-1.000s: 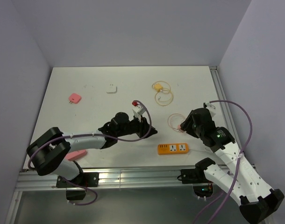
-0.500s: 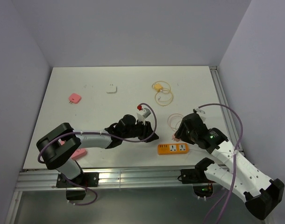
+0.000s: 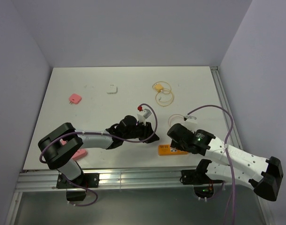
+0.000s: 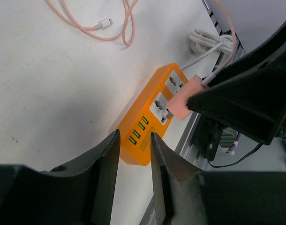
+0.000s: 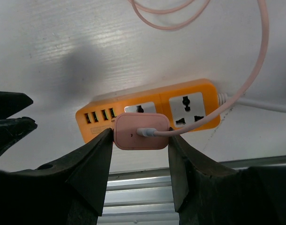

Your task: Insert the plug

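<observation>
The pink plug (image 5: 140,131), with its pink cable running off to the right, sits between the fingers of my right gripper (image 5: 139,133), which is shut on it. It hangs just above the left socket of the orange power strip (image 5: 94,131). In the left wrist view the plug (image 4: 185,101) hovers close over the strip (image 4: 159,77), prongs towards a socket. My left gripper (image 4: 133,136) stands open with a narrow gap and nothing in it, just short of the strip's USB end. From above, the right gripper (image 3: 178,136) covers the right part of the strip (image 3: 165,150).
A pink cable loop (image 4: 91,28) lies beyond the strip, and the strip's bundled white cord (image 4: 208,40) is at its far end. A yellow cable coil (image 3: 161,91), a white charger (image 3: 112,88) and a pink charger (image 3: 75,98) lie farther back. The metal table rail (image 3: 133,176) runs close in front of the strip.
My right gripper has carried the plug left and towards the near edge, until it is over the strip. The left gripper shifted slightly towards the strip, then held still.
</observation>
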Robot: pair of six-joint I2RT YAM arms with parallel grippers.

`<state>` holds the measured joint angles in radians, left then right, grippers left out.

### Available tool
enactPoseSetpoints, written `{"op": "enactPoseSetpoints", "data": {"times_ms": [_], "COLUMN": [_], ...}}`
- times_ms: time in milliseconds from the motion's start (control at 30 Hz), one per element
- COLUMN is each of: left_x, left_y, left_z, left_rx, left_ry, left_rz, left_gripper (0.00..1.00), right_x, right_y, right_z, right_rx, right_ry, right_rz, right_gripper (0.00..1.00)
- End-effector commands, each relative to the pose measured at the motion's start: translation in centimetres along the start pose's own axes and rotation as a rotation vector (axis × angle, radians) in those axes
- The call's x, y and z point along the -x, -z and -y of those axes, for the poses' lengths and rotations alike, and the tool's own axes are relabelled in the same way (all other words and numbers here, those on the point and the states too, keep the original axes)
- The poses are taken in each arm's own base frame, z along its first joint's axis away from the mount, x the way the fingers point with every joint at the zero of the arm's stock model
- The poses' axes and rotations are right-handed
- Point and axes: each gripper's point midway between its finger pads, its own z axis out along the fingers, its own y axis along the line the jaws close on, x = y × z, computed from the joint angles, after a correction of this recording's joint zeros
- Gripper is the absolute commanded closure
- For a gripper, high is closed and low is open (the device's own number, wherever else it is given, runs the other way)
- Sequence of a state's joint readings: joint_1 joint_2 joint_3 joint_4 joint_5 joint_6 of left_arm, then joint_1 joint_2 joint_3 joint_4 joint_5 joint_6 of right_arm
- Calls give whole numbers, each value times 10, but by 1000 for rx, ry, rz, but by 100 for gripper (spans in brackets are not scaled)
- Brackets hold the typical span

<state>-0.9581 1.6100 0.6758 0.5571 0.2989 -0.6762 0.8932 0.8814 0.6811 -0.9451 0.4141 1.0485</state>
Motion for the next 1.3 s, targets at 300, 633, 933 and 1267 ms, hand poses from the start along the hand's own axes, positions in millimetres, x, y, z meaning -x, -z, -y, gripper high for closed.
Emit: {"op": "enactPoseSetpoints", "data": {"times_ms": [300, 633, 933, 1267], "left_x": [9, 11, 11, 11], "left_y": [1, 6, 9, 12], "left_z": [10, 9, 6, 20], "left_rx": [-39, -24, -11, -97], "left_ry": [-1, 1, 2, -48], "left_rz": [34, 59, 70, 76], "left_gripper": [63, 63, 62, 50], "right_x": [5, 8, -2, 3], "right_y": [12, 12, 11, 20], "right_z": [-6, -9, -7, 10], "right_rx": [-72, -110, -97, -207], "right_ry": [23, 96, 137, 111], "right_rz": [145, 271, 307, 350], "right_gripper": [100, 100, 100, 100]}}
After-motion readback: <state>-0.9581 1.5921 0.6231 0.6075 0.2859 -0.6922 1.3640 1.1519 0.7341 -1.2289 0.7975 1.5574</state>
